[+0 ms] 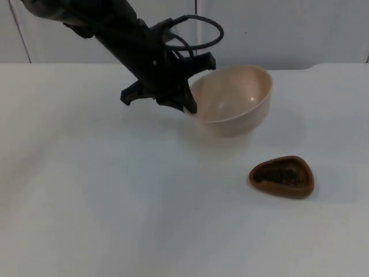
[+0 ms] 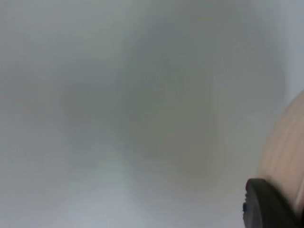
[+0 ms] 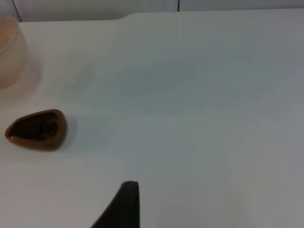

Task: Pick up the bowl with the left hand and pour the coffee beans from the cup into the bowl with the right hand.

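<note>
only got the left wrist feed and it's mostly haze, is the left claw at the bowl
observer: yes, in the top view the left claw is right at the bowl's rim.
operator: bowl sitting flat
observer: no, it's tilted, with the rim lower on the claw's side.
operator: where's the cup
observer: the cup, with beans inside, stands on the table apart from the bowl. The right claw waits over the table, off to the cup's side.
</note>
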Controlling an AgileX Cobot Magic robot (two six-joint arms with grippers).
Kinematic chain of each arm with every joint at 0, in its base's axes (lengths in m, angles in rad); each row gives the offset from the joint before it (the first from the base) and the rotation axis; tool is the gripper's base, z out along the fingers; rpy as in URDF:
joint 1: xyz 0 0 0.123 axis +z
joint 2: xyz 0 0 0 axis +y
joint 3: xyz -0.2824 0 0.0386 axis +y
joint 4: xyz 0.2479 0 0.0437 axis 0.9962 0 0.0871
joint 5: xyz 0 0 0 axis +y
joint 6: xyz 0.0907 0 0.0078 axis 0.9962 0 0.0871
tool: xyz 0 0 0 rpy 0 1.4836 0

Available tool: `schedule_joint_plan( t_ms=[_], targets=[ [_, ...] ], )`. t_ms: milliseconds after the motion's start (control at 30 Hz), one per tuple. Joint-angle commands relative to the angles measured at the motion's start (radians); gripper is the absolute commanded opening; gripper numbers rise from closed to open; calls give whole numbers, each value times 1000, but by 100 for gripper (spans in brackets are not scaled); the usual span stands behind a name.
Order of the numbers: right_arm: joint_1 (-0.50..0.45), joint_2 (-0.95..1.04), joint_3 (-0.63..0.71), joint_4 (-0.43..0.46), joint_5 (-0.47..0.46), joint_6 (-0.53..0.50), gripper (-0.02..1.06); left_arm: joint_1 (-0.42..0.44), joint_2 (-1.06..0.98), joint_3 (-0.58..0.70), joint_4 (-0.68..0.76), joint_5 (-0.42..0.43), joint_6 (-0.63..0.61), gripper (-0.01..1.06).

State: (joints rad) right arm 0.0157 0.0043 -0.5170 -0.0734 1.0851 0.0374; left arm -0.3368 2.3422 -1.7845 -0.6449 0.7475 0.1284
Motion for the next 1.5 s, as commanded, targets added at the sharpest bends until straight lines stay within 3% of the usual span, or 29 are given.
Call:
schedule_joint_plan(
  t_ms=[0, 133, 267, 400, 467, 633, 900, 1167, 1467],
  targets=[
    [-3, -4, 3, -4, -6, -8, 105, -6, -46, -6, -3, 19, -24, 0],
    [-3, -4, 3, -4, -6, -8, 105, -6, -88, -6, 72, 52, -60, 0],
    [-3, -4, 3, -4, -6, -8, 105, -6, -139, -4, 213, 154, -121, 0],
    [-3, -4, 3, -4, -6, -8, 105, -6, -172, 25, 247, 196, -128, 0],
    [-3, -4, 3, -4, -6, -8, 105, -6, -192, 54, 245, 180, -128, 0],
    [-3, -4, 3, -4, -6, -8, 105, -6, -356, 321, 243, 18, -98, 0],
    [-3, -4, 3, -4, -6, -8, 105, -11, -538, 585, 254, -52, -18, 0],
    [-3, -4, 3, -4, -6, -8, 105, -23, -655, 744, 281, -68, -18, 0],
    [-3, -4, 3, -4, -6, -8, 105, -202, -685, 819, 413, -107, -67, 0]
  ],
)
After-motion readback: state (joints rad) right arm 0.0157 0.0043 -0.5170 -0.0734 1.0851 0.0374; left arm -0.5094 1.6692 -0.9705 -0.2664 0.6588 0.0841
